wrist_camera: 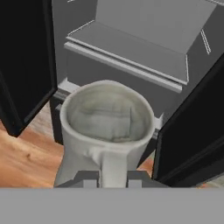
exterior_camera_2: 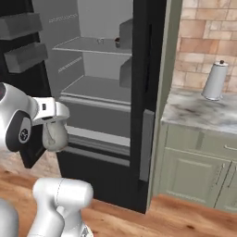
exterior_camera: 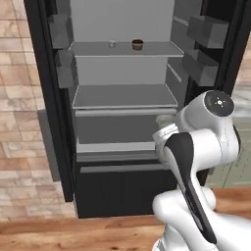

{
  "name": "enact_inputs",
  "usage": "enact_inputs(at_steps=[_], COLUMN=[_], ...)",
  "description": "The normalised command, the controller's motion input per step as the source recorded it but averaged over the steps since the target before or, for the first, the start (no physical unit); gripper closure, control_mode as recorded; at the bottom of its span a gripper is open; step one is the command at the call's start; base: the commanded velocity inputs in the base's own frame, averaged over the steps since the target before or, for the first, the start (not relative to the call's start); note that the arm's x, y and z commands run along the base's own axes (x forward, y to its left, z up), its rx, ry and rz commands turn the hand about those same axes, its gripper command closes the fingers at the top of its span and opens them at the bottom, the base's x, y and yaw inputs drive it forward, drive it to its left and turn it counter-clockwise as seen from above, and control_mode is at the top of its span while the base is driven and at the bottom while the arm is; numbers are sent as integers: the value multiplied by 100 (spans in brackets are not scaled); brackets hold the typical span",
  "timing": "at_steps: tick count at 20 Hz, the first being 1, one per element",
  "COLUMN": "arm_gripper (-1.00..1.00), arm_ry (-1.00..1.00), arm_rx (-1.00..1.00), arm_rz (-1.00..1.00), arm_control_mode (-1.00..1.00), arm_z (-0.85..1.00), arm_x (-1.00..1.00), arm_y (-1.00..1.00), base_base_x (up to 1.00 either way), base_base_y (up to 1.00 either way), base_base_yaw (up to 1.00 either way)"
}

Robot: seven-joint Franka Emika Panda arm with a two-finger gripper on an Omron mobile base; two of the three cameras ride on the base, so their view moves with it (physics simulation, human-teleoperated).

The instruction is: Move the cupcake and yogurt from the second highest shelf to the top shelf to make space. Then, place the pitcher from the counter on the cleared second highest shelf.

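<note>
Two items on top shelf: the cupcake [exterior_camera: 137,44] and the yogurt [exterior_camera: 112,44] sit apart on the top shelf [exterior_camera: 93,49], both small and blurry in the left base view.
Hidden: in the right base view a door bin covers most of the cupcake [exterior_camera_2: 117,42]; the yogurt can be made out there.
Second highest shelf [exterior_camera: 122,95]: bare grey panel, open fridge [exterior_camera_2: 139,92].
Gripper [wrist_camera: 112,178]: fingers [wrist_camera: 89,179] close on the handle of the pitcher [wrist_camera: 107,127], holding it; the grip itself is partly cut off, so contact looks likely rather than certain.
Pitcher position: upright, in the air before the fridge's lower drawers, mostly hidden behind the arm in the left base view [exterior_camera: 165,121].
Counter [exterior_camera_2: 199,113]: well to the right, with a white cylinder [exterior_camera_2: 215,81].
</note>
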Motion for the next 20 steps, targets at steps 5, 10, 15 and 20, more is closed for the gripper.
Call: enact_inputs(at_steps=[5,10,15,20], arm_gripper=[100,100,100,100], arm_ry=[0,0,0,0], arm_rx=[0,0,0,0], arm_rz=[0,0,0,0], arm_control_mode=[100,100,100,100], arm_z=[0,0,0,0], arm_x=[0,0,0,0], arm_y=[0,0,0,0], base_base_x=[58,51,44,50], base_base_y=[70,54,6,0], base_base_yaw=[-41,-36,-19,-6])
